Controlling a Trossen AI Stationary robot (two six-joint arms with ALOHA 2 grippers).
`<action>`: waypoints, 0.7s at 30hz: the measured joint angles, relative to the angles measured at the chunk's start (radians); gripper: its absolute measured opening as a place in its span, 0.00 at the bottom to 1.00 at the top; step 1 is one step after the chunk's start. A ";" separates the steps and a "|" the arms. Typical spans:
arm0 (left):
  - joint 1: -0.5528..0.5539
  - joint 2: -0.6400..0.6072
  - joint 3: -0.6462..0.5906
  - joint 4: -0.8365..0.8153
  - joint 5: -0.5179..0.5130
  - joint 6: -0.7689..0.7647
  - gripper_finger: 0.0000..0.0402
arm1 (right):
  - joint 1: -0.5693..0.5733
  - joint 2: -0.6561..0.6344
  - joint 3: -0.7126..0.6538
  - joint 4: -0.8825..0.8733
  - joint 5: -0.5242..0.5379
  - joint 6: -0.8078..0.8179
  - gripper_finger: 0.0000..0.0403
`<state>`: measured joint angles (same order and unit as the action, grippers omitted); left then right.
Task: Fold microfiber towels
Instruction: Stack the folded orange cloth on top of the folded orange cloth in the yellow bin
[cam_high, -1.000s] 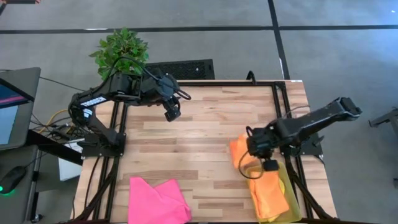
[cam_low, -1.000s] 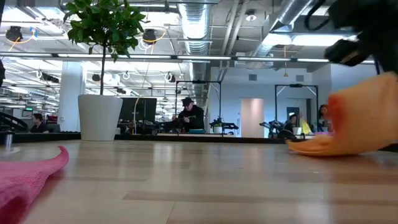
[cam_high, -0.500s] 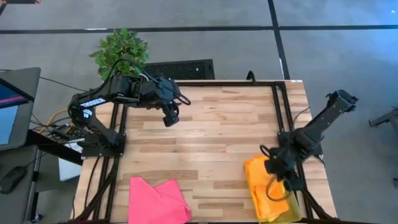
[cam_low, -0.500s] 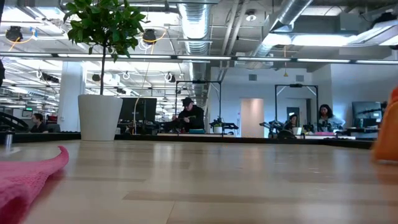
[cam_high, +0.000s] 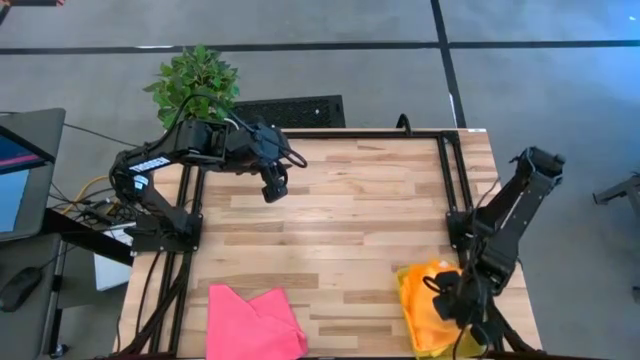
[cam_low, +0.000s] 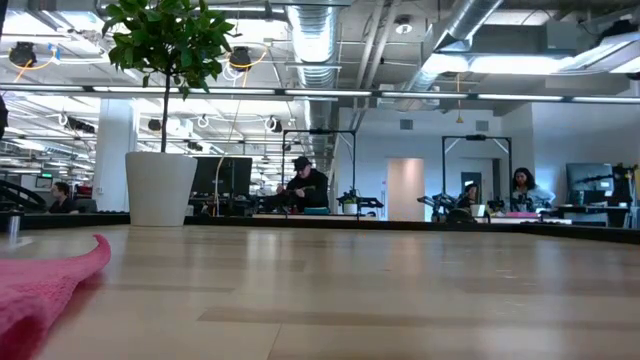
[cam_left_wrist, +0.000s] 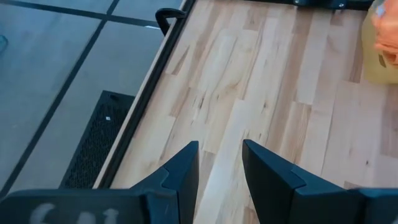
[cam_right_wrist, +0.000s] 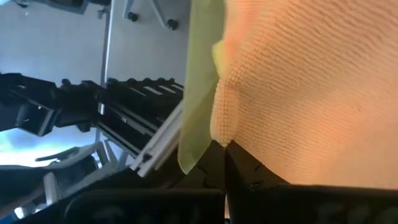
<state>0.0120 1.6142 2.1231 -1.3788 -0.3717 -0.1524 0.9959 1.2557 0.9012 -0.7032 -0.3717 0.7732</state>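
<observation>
Orange towel (cam_high: 425, 290) in the yellow bin (cam_high: 412, 330) at the tabletop (cam_high: 350, 220) near right corner, right tool (cam_high: 450, 300) pinching it, pink towel (cam_high: 250, 320) at near left edge, left tool (cam_high: 273, 188) spread above far side.

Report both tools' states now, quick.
Left tool: open, holding nothing, above the table.
Right tool: shut on the orange towel, at the bin.

Potted plant (cam_high: 193, 82), yellow bin (cam_right_wrist: 199, 93), wooden table (cam_high: 340, 210)
</observation>
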 joint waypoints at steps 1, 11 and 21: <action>0.000 0.000 0.000 0.000 0.000 0.000 0.29 | 0.006 0.014 0.000 0.022 -0.007 0.000 0.03; 0.000 0.000 0.000 0.000 0.000 -0.013 0.29 | 0.016 0.110 0.000 0.024 -0.045 0.031 0.03; 0.000 0.000 0.000 0.000 -0.001 -0.013 0.29 | -0.001 0.140 0.000 0.022 -0.076 0.038 0.13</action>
<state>0.0120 1.6142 2.1230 -1.3785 -0.3725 -0.1650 0.9950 1.3952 0.9016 -0.6811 -0.4473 0.8116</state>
